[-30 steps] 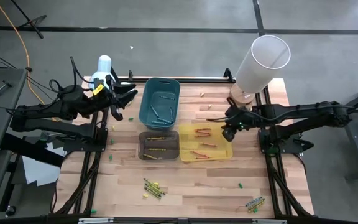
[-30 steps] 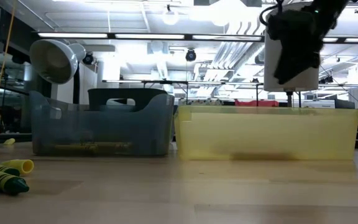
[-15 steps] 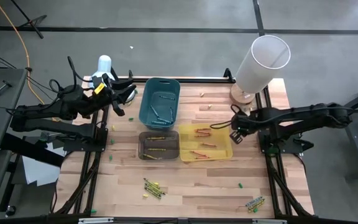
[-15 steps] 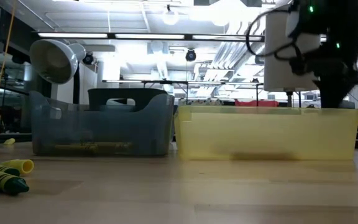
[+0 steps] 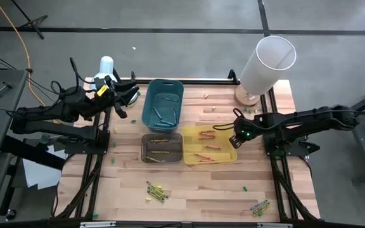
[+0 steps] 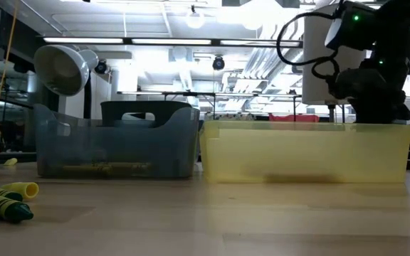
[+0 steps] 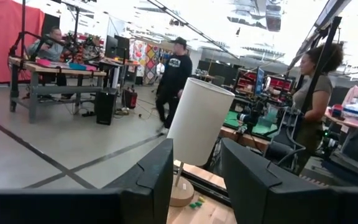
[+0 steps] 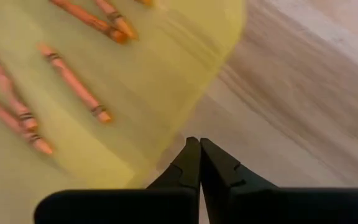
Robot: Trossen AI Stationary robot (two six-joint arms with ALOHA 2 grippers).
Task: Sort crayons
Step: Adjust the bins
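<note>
The crayons are thin little sticks, and they lie in a few places. Some orange-red crayons (image 5: 206, 134) lie flat inside the see-through yellow plastic bin (image 5: 188, 156). That bin is just beside the right gripper (image 5: 236, 139), on the side toward the middle of the table. In the right wrist view the same orange-red crayons (image 8: 73, 81) lie on the yellow bin floor (image 8: 135, 74), a little way past the gripper tips. The right gripper (image 8: 200, 163) has its two dark fingers pressed together, and there is nothing between them. Its tips hang over the bare wooden table (image 8: 303, 106), right at the yellow bin's edge.

Next to the yellow bin, farther from the right gripper, sits a see-through dark grey bin (image 5: 146, 158) with a few yellowish crayons (image 5: 160, 152) in it. Behind that one is a teal plastic bin (image 5: 151, 113) with a few crayons (image 5: 161, 114) too. A small pile of green and yellow crayons (image 5: 155, 191) lies loose on the table near the front edge, well apart from both grippers. Another small bunch (image 5: 259, 206) lies near the front right corner.

The left gripper (image 5: 127, 101) waits near the back left corner of the table, beside the teal bin. Its fingers (image 7: 160, 177) are spread apart and hold nothing.
</note>
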